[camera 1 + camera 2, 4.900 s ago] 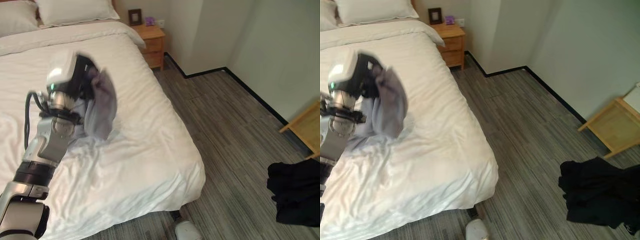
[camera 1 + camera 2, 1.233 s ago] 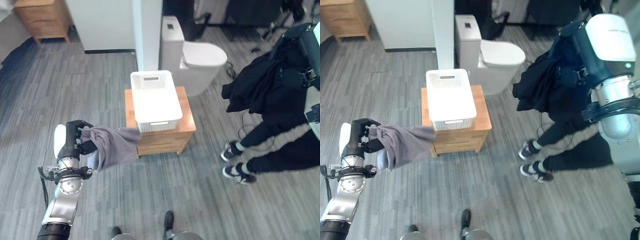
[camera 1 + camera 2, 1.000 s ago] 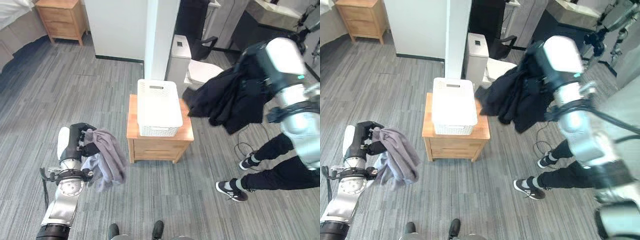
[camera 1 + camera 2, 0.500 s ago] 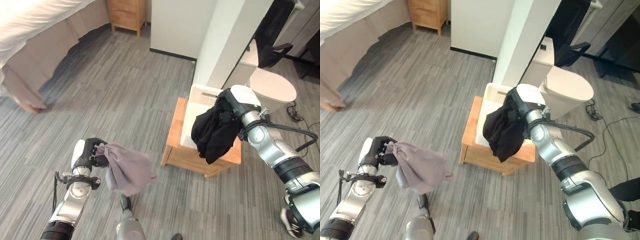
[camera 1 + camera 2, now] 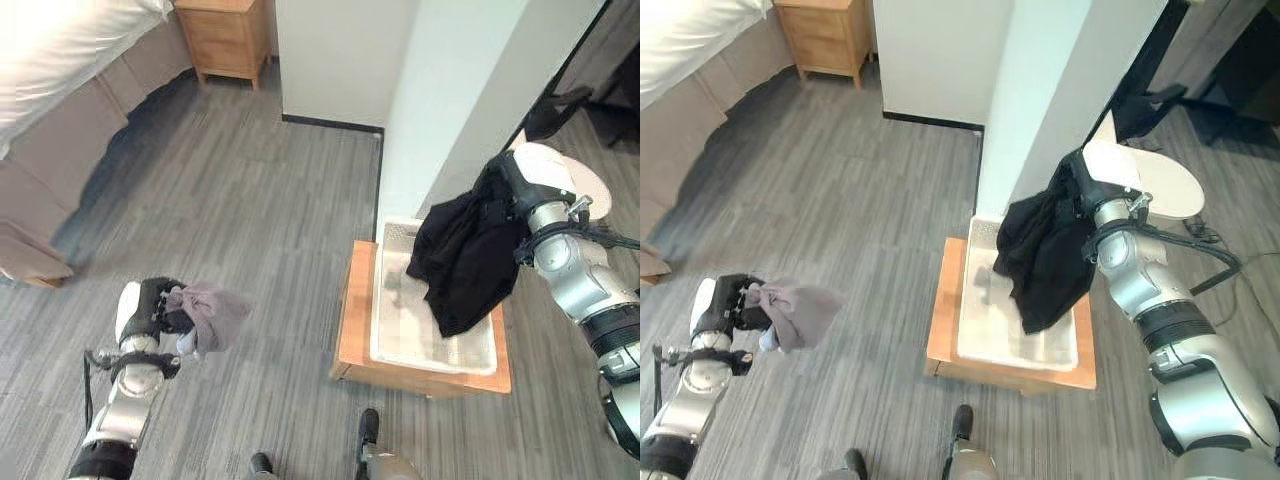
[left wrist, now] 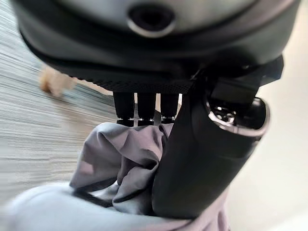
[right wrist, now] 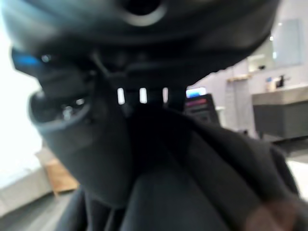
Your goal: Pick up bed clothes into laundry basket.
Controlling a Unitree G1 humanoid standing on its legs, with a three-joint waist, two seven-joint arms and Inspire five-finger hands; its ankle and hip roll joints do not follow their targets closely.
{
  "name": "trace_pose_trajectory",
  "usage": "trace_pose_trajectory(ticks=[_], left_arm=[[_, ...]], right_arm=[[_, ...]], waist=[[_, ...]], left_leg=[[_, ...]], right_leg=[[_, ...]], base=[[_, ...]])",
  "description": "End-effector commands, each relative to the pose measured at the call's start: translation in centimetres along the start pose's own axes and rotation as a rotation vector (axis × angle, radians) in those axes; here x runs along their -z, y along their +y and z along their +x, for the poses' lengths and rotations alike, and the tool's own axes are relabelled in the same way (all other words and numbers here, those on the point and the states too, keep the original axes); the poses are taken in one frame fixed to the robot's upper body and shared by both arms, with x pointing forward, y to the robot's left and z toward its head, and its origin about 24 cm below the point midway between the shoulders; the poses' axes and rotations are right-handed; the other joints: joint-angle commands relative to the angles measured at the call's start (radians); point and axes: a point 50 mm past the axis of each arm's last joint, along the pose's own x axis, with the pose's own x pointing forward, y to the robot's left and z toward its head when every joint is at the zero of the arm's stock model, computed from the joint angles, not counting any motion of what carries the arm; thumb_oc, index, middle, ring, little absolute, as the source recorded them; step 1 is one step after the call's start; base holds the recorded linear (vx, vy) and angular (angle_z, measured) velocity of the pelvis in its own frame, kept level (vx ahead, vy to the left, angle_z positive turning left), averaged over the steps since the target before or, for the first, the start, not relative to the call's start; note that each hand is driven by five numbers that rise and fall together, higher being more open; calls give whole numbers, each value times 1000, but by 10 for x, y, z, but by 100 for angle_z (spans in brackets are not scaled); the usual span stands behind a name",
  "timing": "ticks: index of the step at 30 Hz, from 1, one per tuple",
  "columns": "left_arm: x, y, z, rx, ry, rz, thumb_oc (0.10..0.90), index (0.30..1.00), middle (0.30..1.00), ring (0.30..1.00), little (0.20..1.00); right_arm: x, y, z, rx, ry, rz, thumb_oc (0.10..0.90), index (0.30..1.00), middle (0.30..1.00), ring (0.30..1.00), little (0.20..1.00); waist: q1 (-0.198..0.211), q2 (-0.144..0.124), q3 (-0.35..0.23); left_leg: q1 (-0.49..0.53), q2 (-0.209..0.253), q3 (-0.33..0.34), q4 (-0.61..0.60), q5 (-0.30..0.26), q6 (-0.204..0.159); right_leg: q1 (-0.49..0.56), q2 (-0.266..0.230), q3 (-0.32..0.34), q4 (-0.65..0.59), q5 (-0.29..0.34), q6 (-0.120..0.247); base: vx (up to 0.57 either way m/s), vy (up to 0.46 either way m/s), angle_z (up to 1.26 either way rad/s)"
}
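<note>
A white laundry basket (image 5: 396, 330) sits on a low wooden table (image 5: 352, 330). Over the basket hangs a black garment (image 5: 462, 262), with my right hand (image 5: 497, 190) shut on its top; the cloth's lower end dangles above the basket's right half. In the right wrist view the black garment (image 7: 192, 178) bunches under that hand's curled fingers (image 7: 142, 101). Left of the table, over the floor, my left hand (image 5: 157, 308) is shut on a grey garment (image 5: 212, 312) that hangs to its right. The left wrist view has the grey garment (image 6: 125, 163) gripped beside the thumb (image 6: 192, 154).
A white pillar (image 5: 450, 110) rises right behind the basket. A bed with white sheets (image 5: 60, 60) and a wooden nightstand (image 5: 225, 35) lie at the far left. A white toilet (image 5: 1150, 180) stands behind my right arm. Grey plank floor (image 5: 260, 200) spreads between bed and table.
The camera has swung, so the whole scene shifted. My right hand has carried the black garment further over the basket. The grey garment still hangs from my left hand.
</note>
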Motion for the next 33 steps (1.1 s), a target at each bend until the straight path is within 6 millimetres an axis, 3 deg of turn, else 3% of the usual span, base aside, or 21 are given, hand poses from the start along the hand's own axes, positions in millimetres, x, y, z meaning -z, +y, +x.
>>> trace_pose_trajectory(ticks=[1, 2, 3, 5, 6, 8, 9, 10, 12, 14, 15, 16, 17, 21, 23, 25, 28, 29, 31, 32, 33], left_arm=[[-21, 23, 0, -45, -148, 54, 400, 300, 300, 300, 300], [-18, 22, -1, -47, -135, 54, 400, 300, 300, 300, 300], [-14, 19, -3, -59, -107, 43, 400, 300, 300, 300, 300], [-11, 16, -5, -59, -88, 40, 400, 300, 300, 300, 300], [-10, 16, -5, -56, -88, 42, 400, 300, 300, 300, 300], [-9, 8, -10, -38, -80, 31, 400, 300, 300, 300, 300], [-8, 8, -10, -36, -80, 33, 400, 300, 300, 300, 300], [-6, 5, -13, -20, -70, 33, 400, 300, 300, 300, 300], [-3, 1, -15, -5, -59, 34, 400, 300, 300, 300, 300], [-1, -2, -16, 10, -57, 41, 400, 300, 300, 300, 300], [-1, -4, -17, 20, -58, 40, 400, 300, 300, 300, 300], [-1, -4, -17, 20, -57, 40, 400, 300, 300, 300, 300], [-1, -8, -17, 36, -58, 43, 400, 300, 300, 300, 300], [-10, -9, -12, 57, -95, 53, 400, 300, 300, 300, 300], [-16, -8, -9, 52, -120, 53, 400, 300, 300, 300, 300], [-36, -3, 0, 38, -199, 54, 400, 300, 300, 300, 300], [-62, 5, 5, 4, -314, 45, 400, 300, 300, 300, 300], [-63, 5, 5, 5, -315, 44, 400, 300, 300, 300, 300], [-88, 15, 4, -38, -430, 34, 400, 300, 300, 300, 300], [-100, 23, 1, -68, -489, 22, 400, 300, 300, 300, 300], [-101, 22, 1, -64, -491, 23, 400, 300, 300, 300, 300]], right_arm=[[-20, -42, 3, 216, -96, 90, 400, 300, 300, 300, 300], [-21, -30, -6, 198, -105, 124, 400, 300, 300, 300, 300], [-21, -6, -23, 157, -109, 186, 400, 300, 300, 300, 300], [-11, 18, -44, 112, -68, 229, 400, 300, 300, 300, 300], [-10, 18, -45, 111, -65, 229, 400, 300, 300, 300, 300], [3, 48, -69, 57, 13, 296, 400, 300, 300, 300, 300], [3, 48, -70, 56, 16, 297, 400, 300, 300, 300, 300], [11, 62, -85, 16, 60, 316, 400, 300, 300, 300, 300], [16, 75, -97, -26, 93, 326, 400, 300, 300, 300, 300], [20, 86, -104, -65, 124, 332, 400, 300, 300, 300, 300], [22, 92, -106, -89, 140, 338, 428, 342, 342, 342, 342], [22, 92, -106, -89, 140, 338, 533, 500, 500, 500, 500], [27, 103, -108, -126, 179, 353, 800, 900, 900, 900, 900], [38, 114, -105, -181, 239, 343, 800, 900, 900, 900, 900], [41, 112, -100, -173, 248, 337, 800, 900, 900, 900, 900], [43, 91, -84, -116, 213, 305, 800, 900, 900, 900, 900], [36, 55, -69, -17, 115, 258, 800, 900, 900, 900, 900], [37, 54, -69, -16, 116, 257, 800, 900, 900, 900, 900], [29, 3, -67, 166, 1, 217, 800, 900, 900, 900, 900], [29, -28, -77, 278, -44, 182, 800, 900, 900, 900, 900], [30, -29, -78, 278, -41, 181, 800, 900, 900, 900, 900]], waist=[[1, -59, -115], [-3, -56, -116], [-19, -40, -113], [-23, -36, -111], [-20, -36, -118], [-31, -29, -112], [-28, -28, -118], [-32, -27, -120], [-36, -27, -115], [-33, -23, -120], [-32, -23, -120], [-32, -24, -120], [-29, -22, -122], [-19, -20, -120], [-18, -21, -114], [-16, -20, -117], [-22, -23, -113], [-21, -22, -112], [-43, -30, -117], [-60, -35, -122], [-57, -35, -123]], left_leg=[[-7, 31, 4, 0, -34, -24], [-6, 34, 2, -1, -35, -25], [-5, 37, 3, -2, -32, -29], [-9, 41, 19, -2, -17, -24], [-2, 40, 2, -2, -36, -29], [-4, 43, 20, -2, -19, -24], [3, 42, 3, -2, -38, -29], [7, 43, 4, -2, -40, -31], [3, 44, 20, -2, -24, -25], [16, 42, 4, -2, -48, -30], [18, 41, 4, -2, -49, -30], [19, 40, 4, -2, -50, -30], [22, 38, 6, -2, -52, -30], [19, 35, -2, -2, -50, -31], [8, 34, 11, -2, -30, -26], [11, 31, -7, -2, -49, -33], [-2, 34, 9, -2, -27, -30], [-2, 34, 9, -2, -27, -30], [-2, 38, 17, -2, -27, -34], [0, 42, 23, -2, -28, -35], [1, 42, 23, -2, -28, -35]], right_leg=[[91, -82, -14, 25, -206, 135], [97, -81, -18, 19, -205, 134], [99, -80, -22, 16, -203, 133], [99, -78, -37, 18, -196, 124], [107, -78, -27, 15, -209, 130], [109, -77, -40, 14, -199, 123], [116, -78, -30, 12, -213, 129], [121, -80, -33, 11, -214, 130], [119, -80, -46, 11, -199, 124], [134, -84, -39, 10, -215, 132], [136, -87, -40, 9, -215, 133], [136, -87, -40, 9, -215, 134], [141, -89, -43, 8, -214, 134], [143, -93, -48, 7, -213, 135], [134, -93, -58, 7, -197, 130], [137, -96, -49, 7, -209, 139], [124, -95, -56, 7, -193, 134], [124, -95, -56, 7, -193, 134], [120, -91, -51, 7, -191, 136], [117, -88, -45, 7, -192, 137], [117, -88, -45, 7, -192, 137]], base=[[79, -36, 7], [91, -44, -10], [40, -63, -17], [34, -32, 2], [53, -8, 3], [43, -4, -12], [104, 10, -4], [29, -2, 9], [-8, -7, -2], [82, 21, -5], [4, 2, -6], [13, -5, -4], [0, 0, 0], [0, 0, 0], [-43, -21, 4], [-18, -12, 5], [-62, -10, 1], [-6, 6, -4], [0, 0, 0], [0, 0, 0], [0, 0, 0]])
